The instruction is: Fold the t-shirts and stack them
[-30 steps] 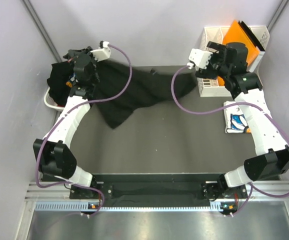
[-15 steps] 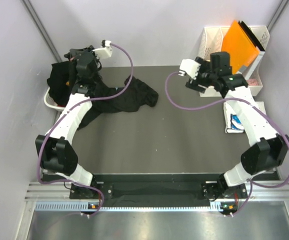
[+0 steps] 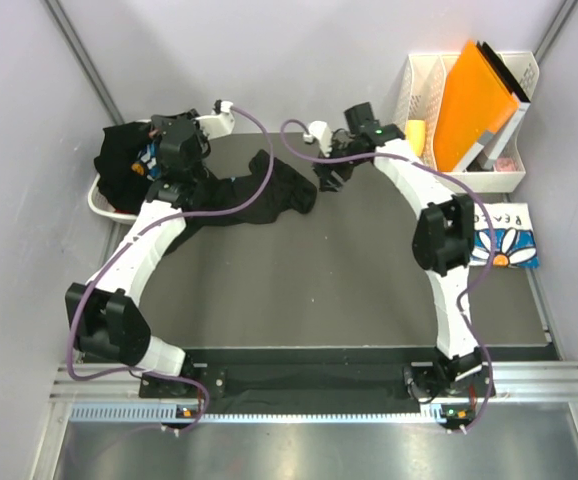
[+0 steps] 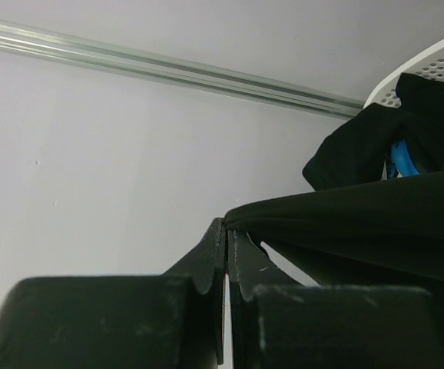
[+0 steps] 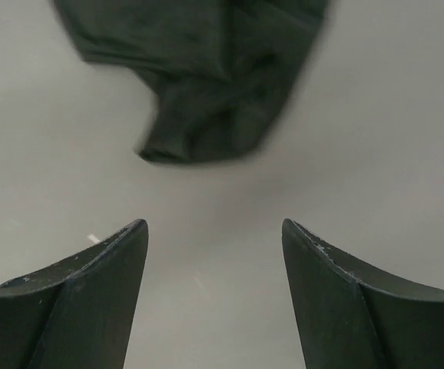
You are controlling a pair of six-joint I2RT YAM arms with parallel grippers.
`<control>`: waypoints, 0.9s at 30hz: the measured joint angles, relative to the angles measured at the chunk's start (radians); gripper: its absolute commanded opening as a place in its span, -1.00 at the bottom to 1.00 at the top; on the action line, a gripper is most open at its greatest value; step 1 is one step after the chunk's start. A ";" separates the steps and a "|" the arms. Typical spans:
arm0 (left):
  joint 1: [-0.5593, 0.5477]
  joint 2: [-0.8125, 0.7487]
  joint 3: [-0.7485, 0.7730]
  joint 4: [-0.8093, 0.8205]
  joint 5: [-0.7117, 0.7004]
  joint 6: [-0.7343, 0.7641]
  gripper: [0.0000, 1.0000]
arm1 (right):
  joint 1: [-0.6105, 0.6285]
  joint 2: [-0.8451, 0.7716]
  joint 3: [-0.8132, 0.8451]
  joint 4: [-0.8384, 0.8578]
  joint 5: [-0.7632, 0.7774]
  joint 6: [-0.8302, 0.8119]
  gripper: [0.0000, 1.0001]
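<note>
Black tee (image 3: 254,195): bunched up on the far-left part of the gray table (image 3: 299,290), with one end lifted up toward the L arm.
Left gripper (image 4: 226,231): pinched tight on an edge of the black tee. The cloth pulls away from it in a smooth, stretched sheet.
Right gripper (image 5: 213,231): jaws wide apart w/ nothing in them. It hangs over the table near the tee's loose end and is not touching it.
How it will handle: soft, light and floppy, I think. It won't keep a shape by itself, so it has to be laid flat first. It can't break and prob. isn't slippery.
Where to grab: my guess is the loose end nearest the R arm. Pinch a hem or corner there, opp. the L grip, so both arms can pull it flat.
More tees: a black heap (image 3: 119,165) w/ a bit of blue showing sits in the white laundry basket (image 3: 97,205), far left. A folded white tee (image 3: 504,240) lies at the right edge of the table.
Writing: the white tee has white daisies on blue and a word that looks like "PEACE" — small, but you can read it. No other words or brand that I can see.
Other stuff: an orange folder (image 3: 474,95) stands in a white file rack (image 3: 509,180) — far right corner.
</note>
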 measured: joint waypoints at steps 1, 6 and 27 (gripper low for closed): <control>0.000 -0.006 -0.003 -0.005 0.000 0.000 -1.00 | 0.013 0.019 0.012 -0.005 -0.005 0.006 0.37; 0.001 -0.030 -0.009 -0.019 0.004 0.002 -1.00 | 0.108 0.073 0.027 -0.009 -0.011 0.012 0.26; -0.006 -0.076 -0.064 -0.042 0.084 0.011 -1.00 | 0.201 0.227 -0.013 0.358 0.328 -0.050 0.29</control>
